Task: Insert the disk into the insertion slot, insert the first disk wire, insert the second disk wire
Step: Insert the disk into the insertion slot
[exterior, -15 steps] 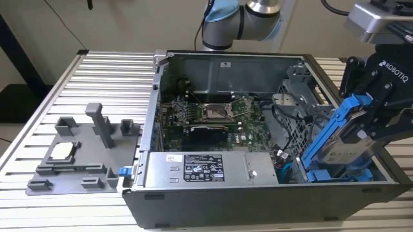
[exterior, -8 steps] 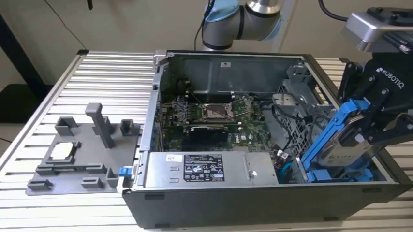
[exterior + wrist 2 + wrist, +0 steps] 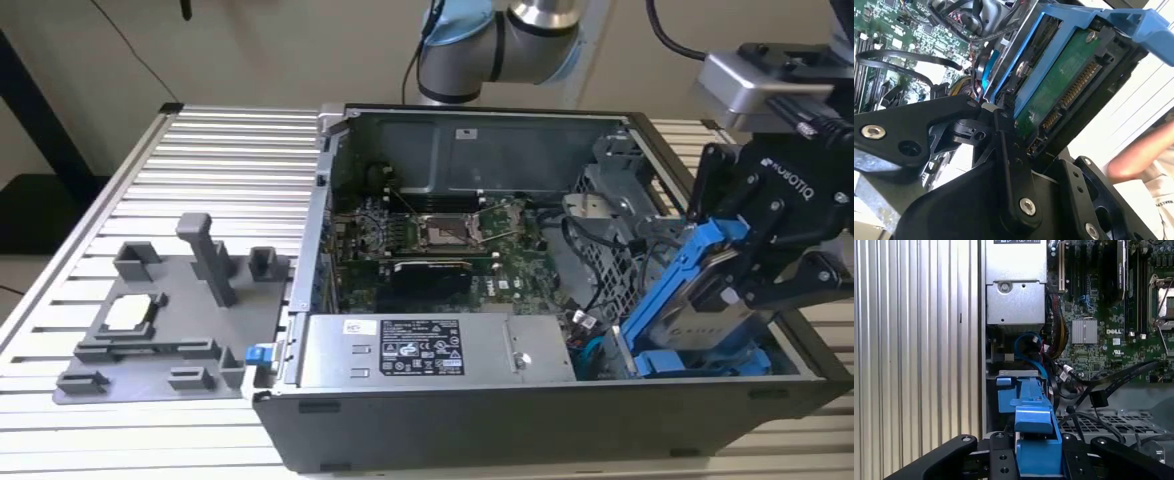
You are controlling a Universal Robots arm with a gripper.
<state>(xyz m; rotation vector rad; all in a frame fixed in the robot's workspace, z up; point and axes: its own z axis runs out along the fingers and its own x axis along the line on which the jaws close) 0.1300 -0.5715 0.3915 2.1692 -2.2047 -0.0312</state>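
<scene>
Near the ribbed surface's (image 3: pixel 227 160) edge at the exterior view's left lay a grey fixture plate (image 3: pixel 160 330). The open computer case (image 3: pixel 534 430) stood in the middle, its power-supply box (image 3: pixel 427 350) along the near wall. At the case's right end the tool (image 3: pixel 754 285) pinched the disk (image 3: pixel 705 300), which was steeply tilted, its lower end down inside the case beside the drive cage (image 3: pixel 617 235).

The hand (image 3: pixel 1040 144) clamps the disk (image 3: pixel 1064 85), one of its black fingers (image 3: pixel 1004 131) pressed against the blue carrier frame. The disk is tilted, its green circuit board and connector row facing the camera. Beyond it lie the motherboard (image 3: pixel 899 30), a looped black cable (image 3: pixel 909 59) and a blue wire (image 3: pixel 985 70). A blurred part of a person (image 3: pixel 1136 156) shows against the pale ribbed desk (image 3: pixel 1149 100)
</scene>
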